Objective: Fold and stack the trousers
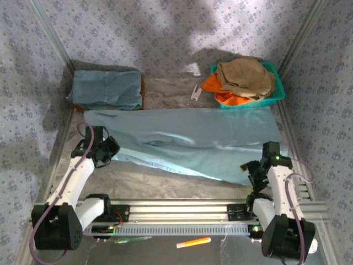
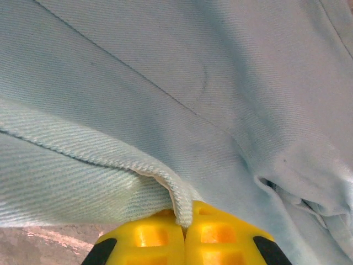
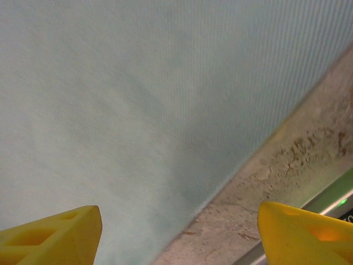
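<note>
The pale grey-blue trousers (image 1: 187, 141) lie spread across the middle of the table, legs running to the right. My left gripper (image 1: 108, 152) sits at their left end. In the left wrist view it (image 2: 185, 226) is shut on a thick stitched edge of the trousers (image 2: 165, 83), which rises in a fold between the yellow fingers. My right gripper (image 1: 255, 172) hovers at the near right corner of the cloth. Seen from the right wrist, it (image 3: 179, 221) stands open above the trousers' edge (image 3: 138, 99), with nothing between its fingers.
A folded blue-grey garment (image 1: 106, 88) lies at the back left. A teal basket (image 1: 279, 91) at the back right holds a tan garment (image 1: 245, 74) and an orange one (image 1: 212, 84). A small white tag (image 1: 196, 93) lies beside it. Patterned walls enclose the table.
</note>
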Motion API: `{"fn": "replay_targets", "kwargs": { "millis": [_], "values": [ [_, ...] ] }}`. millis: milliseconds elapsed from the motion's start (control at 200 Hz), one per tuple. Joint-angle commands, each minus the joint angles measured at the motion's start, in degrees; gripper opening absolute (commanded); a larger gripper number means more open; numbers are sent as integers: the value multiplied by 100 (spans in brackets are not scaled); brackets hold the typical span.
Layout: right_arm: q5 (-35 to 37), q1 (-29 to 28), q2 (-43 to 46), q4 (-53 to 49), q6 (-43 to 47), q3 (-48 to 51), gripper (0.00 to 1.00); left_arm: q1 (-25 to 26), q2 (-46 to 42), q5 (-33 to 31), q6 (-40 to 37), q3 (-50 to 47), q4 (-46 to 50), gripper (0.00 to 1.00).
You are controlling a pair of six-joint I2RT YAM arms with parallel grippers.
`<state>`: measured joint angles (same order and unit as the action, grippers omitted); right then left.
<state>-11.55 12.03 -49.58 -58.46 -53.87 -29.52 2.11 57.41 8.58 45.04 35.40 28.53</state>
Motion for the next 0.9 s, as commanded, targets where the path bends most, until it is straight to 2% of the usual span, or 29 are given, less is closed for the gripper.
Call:
{"fn": "replay_targets", "kwargs": {
  "millis": [0,140,335,420,475,530,660,745,894],
  "values": [
    [-220,-125,91,-298,-378,247,76,-105,-141,71,-30,-24,-39,0],
    [-237,-234,80,-144,-661,342,76,-158,-192,168,-47,42,-15,0],
    [-488,-385,-89,404,-1198,547,70,-195,-289,197,-78,56,56,0],
    [-484,-464,-143,585,-1283,551,52,-208,-320,227,-49,46,28,0],
    [-459,-476,-131,623,-1276,544,44,-206,-338,245,-39,47,29,0],
    [-396,-457,-106,639,-1241,510,26,-211,-357,258,-50,54,50,0],
    [-304,-422,-93,768,-1163,469,0,-220,-430,268,-84,120,157,0],
    [-275,-402,-97,852,-914,321,0,-227,-509,280,-126,199,288,0],
    [-53,-399,239,410,-495,-144,0,-254,-764,285,-158,315,572,0]
  ]
}}
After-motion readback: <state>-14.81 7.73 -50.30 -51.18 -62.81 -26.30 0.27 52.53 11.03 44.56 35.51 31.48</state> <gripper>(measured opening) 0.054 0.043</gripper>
